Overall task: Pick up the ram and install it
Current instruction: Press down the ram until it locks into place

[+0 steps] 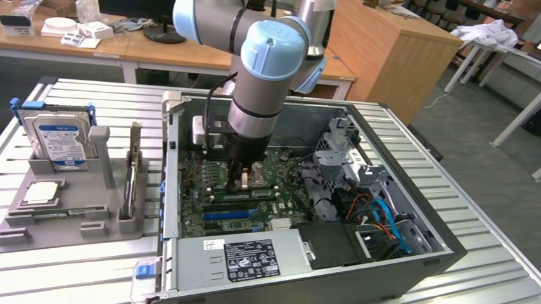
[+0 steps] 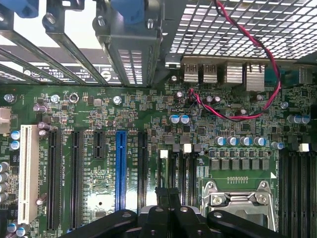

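Observation:
The ram [image 1: 245, 196] is a long green strip with dark chips. It lies along the memory slots of the motherboard [image 1: 203, 174] inside the open computer case. My gripper [image 1: 246, 185] hangs straight down over it, fingers shut, with the tips just above the strip's middle. I cannot tell whether they touch it. In the wrist view the shut gripper [image 2: 169, 192] sits over dark slots, between the blue connector slot [image 2: 120, 168] and the silver processor socket [image 2: 237, 198]. From that view the ram cannot be made out.
The case walls [image 1: 169, 190] surround the gripper, with a drive cage [image 1: 343, 149], cables [image 1: 381, 218] and the power supply [image 1: 245, 256] close by. At the exterior view's left, a grey holder [image 1: 85, 209] carries a hard drive [image 1: 59, 142] and a square silver chip [image 1: 42, 193]. A red-black wire [image 2: 267, 74] loops over the board.

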Tool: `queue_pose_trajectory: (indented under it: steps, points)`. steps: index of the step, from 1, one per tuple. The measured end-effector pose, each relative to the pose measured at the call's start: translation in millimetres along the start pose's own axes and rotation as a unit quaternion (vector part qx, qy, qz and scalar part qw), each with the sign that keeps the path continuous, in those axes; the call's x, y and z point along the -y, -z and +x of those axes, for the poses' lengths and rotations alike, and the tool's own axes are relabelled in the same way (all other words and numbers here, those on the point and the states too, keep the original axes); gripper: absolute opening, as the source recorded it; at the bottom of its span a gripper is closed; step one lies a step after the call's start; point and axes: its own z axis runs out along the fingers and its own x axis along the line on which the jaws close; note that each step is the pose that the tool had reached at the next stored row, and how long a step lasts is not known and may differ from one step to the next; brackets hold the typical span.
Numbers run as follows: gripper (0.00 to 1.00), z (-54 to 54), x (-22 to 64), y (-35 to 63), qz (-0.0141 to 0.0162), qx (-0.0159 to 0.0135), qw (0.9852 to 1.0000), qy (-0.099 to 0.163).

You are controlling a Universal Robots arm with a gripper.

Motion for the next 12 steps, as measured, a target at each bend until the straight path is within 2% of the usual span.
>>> queue_pose_trajectory:
  steps: [7, 12]
  points:
    - [0.11, -0.6, -0.5, 9.9, -0.0004, -0.0005, 1.0, 0.0]
    - [0.11, -1.4, -0.9, 20.8, -0.0004, -0.0005, 1.0, 0.0]
